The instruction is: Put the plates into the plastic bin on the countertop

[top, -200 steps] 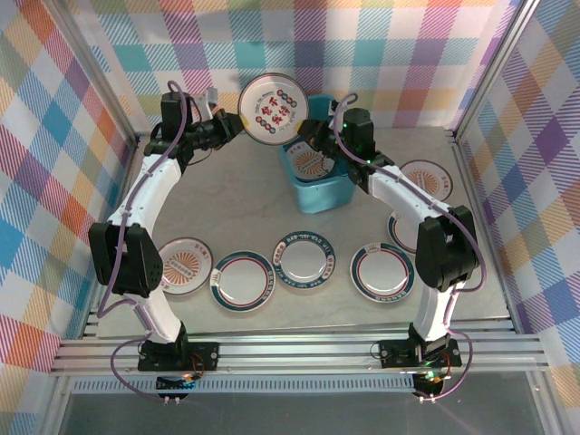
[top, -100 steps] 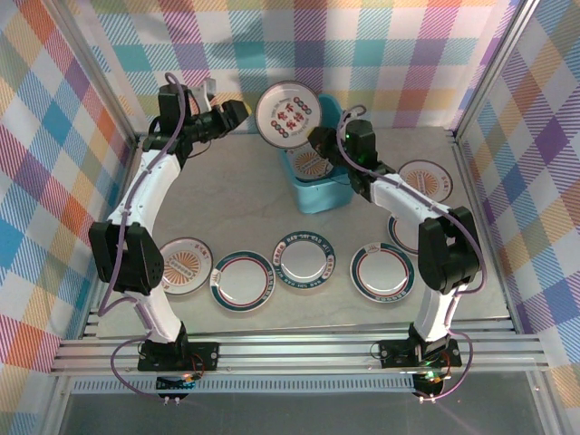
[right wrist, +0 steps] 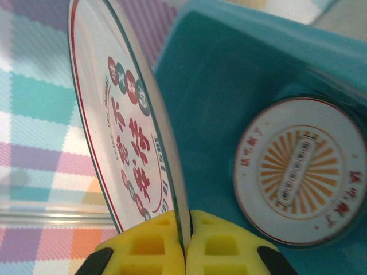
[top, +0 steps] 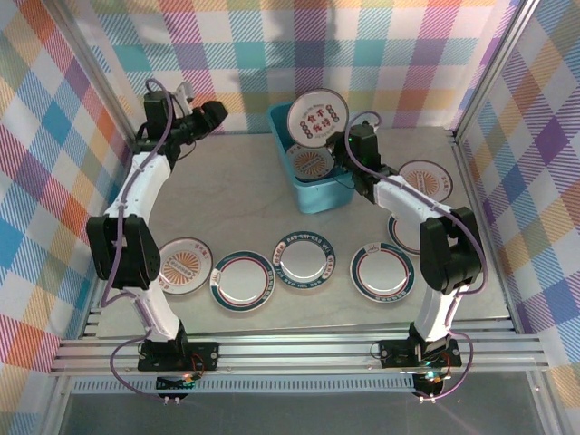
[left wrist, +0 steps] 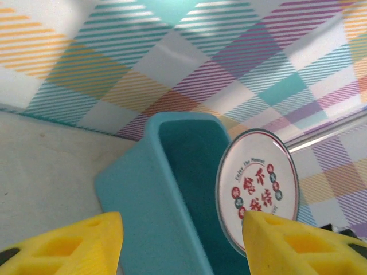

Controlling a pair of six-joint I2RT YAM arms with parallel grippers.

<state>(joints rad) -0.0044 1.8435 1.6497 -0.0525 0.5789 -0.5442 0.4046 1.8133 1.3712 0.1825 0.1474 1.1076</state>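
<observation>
Plate [top: 314, 119] now over bin [top: 319, 196], left gripper [top: 217, 112] — withdrawn

Round white plate with a thin red rim line [left wrist: 258, 189], upright at far centre: four large red Chinese characters in two rows, apparently 食不 over 我待. A small curved line of Latin script above them is too fine to read. Orange-sunburst white plate [right wrist: 301, 172] lying in the teal plastic tub [right wrist: 229, 86]: red characters round its rim and a boxed centre mark, both illegible.
</observation>
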